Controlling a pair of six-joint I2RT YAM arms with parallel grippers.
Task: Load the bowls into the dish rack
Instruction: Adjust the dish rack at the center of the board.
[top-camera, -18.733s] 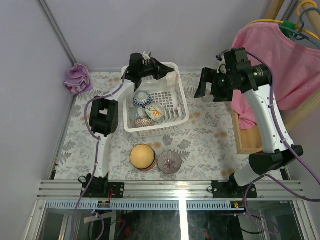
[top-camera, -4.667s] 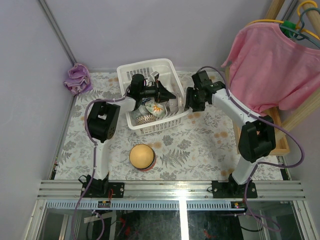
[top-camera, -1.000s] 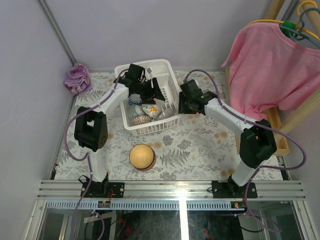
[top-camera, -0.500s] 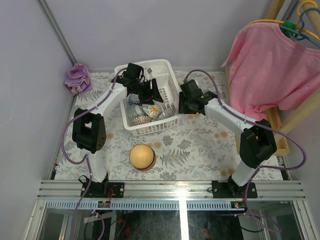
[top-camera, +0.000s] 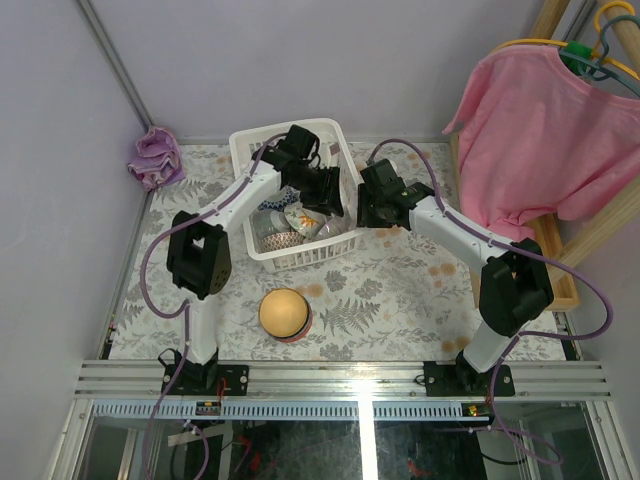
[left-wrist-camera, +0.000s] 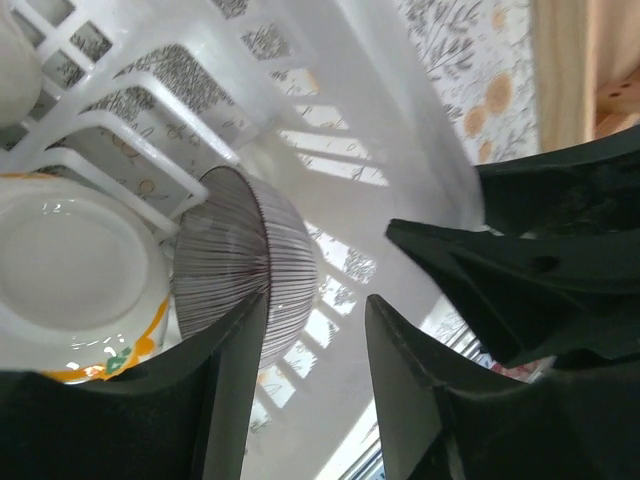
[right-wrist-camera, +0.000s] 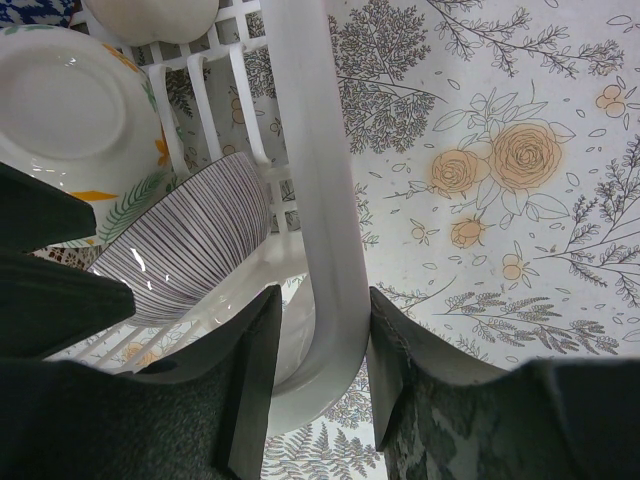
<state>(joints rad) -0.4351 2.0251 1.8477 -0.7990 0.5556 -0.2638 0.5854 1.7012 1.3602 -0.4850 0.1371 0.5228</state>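
The white dish rack (top-camera: 246, 150) stands at the back of the table, with several bowls propped on edge inside it. A striped bowl (left-wrist-camera: 240, 260) leans beside a white bowl with an orange flower (left-wrist-camera: 80, 290). My left gripper (left-wrist-camera: 310, 330) is open inside the rack near its right wall. Its left finger is at the inside of the striped bowl's rim, and the bowl's wall sits between the fingers. My right gripper (right-wrist-camera: 320, 340) is part open around the dish rack's right rim (right-wrist-camera: 315, 180), one finger on each side. An orange-yellow bowl (top-camera: 284, 313) lies upside down on the table in front of the rack.
A purple cloth (top-camera: 155, 157) lies at the back left corner. A pink shirt (top-camera: 545, 130) hangs at the right above a wooden frame (top-camera: 560, 270). Both arms meet at the rack's right side. Walls close in the back and left.
My left gripper has moved right across the rack toward its right wall, and its jaws have widened. The right gripper has come down to the rim.
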